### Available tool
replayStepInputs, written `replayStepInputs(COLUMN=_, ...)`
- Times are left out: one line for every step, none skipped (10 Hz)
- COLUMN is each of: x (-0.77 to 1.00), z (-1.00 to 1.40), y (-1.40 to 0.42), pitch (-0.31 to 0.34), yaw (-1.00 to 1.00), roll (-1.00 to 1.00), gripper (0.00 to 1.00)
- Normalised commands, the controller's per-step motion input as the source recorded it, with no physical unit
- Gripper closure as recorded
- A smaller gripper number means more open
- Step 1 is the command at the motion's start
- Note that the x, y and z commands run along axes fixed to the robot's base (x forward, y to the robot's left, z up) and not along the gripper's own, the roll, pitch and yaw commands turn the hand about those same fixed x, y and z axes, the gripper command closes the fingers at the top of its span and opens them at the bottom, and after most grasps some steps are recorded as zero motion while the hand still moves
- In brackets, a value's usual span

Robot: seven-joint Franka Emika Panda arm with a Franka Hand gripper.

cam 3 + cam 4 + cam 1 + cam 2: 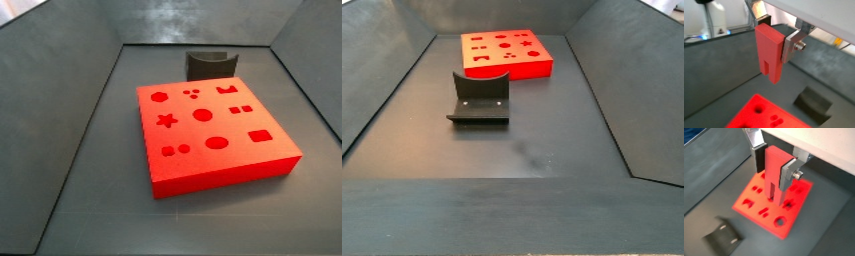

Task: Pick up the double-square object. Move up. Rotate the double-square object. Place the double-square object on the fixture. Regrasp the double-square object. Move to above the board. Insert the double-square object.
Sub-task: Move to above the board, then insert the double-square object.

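No text, label, brand, number or sign could be read on anything in any of the views.

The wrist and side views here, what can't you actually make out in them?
- The hand and its small red elongated block: absent from both side views, so their height above the large flat red board can't be seen there.
- Fingertips: gripping faces hidden against the block in both wrist views.
- Dark notched fixture: cut off by the frame edge in a wrist view.
- Board cut-outs: too small in a side view.
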Motion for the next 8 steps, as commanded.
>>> replayStepInputs(x=-0.23, z=0.11, y=-0.25, pitch=-0.001, yaw=-0.04, roll=-0.98, gripper=1.00)
replayStepInputs(x=-0.11, z=0.04, y=-0.10, pitch=-0.003, yaw=-0.03, roll=-0.69, gripper=1.00)
replayStepInputs(x=-0.08, z=0.04, y=-0.06, pitch=-0.011, yaw=-0.02, roll=-0.46, gripper=1.00)
replayStepInputs(x=-0.07, z=0.01, y=-0.04, pitch=-0.019, yaw=-0.01, roll=-0.30, gripper=1.00)
replayStepInputs(x=-0.04, z=0.01, y=-0.01, pitch=-0.023, yaw=-0.01, roll=-0.21, gripper=1.00)
replayStepInputs(x=0.00, z=-0.01, y=0.00, pitch=-0.013, yaw=0.00, roll=0.01, gripper=1.00)
replayStepInputs(x=0.03, z=0.01, y=-0.15, pitch=0.046, yaw=0.00, roll=0.09, gripper=1.00)
replayStepInputs(x=0.32, z=0.01, y=-0.05, pitch=-0.043, yaw=0.11, roll=0.08, gripper=1.00)
